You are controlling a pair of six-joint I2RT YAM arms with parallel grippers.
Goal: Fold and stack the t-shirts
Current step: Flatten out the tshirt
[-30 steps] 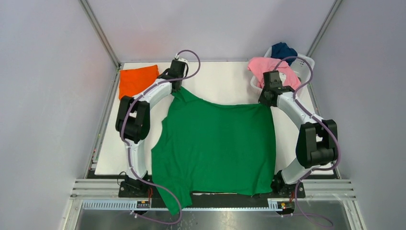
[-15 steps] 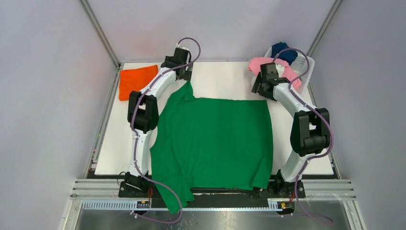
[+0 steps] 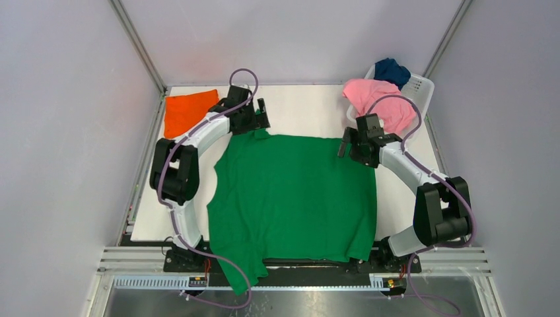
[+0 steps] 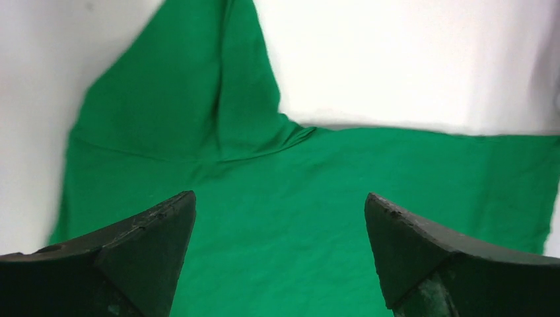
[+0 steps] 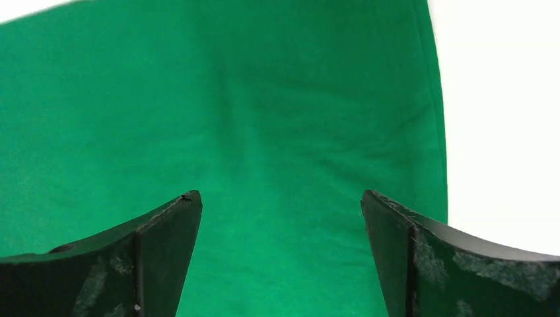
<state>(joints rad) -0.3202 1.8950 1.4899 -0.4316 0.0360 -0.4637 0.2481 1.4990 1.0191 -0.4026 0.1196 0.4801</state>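
A bright green t-shirt (image 3: 297, 198) lies spread flat across the white table (image 3: 304, 109), its near hem hanging over the front edge. My left gripper (image 3: 262, 113) stands open just above the shirt's far left corner, nothing between its fingers; in the left wrist view the left gripper (image 4: 280, 205) looks down on green cloth (image 4: 297, 172). The right gripper (image 3: 343, 141) is open over the far right corner, and in its wrist view the right gripper (image 5: 280, 198) has only flat green fabric (image 5: 264, 99) beneath. An orange t-shirt (image 3: 190, 111) sits folded at the far left.
A white basket (image 3: 422, 89) at the far right corner holds a crumpled pink t-shirt (image 3: 380, 99) and a navy one (image 3: 391, 69). Grey walls and metal frame posts close in the table on three sides.
Both grippers opened and let go of the green shirt's far edge, which now lies flat. Both arms have moved a little inward and toward the front, over the shirt.
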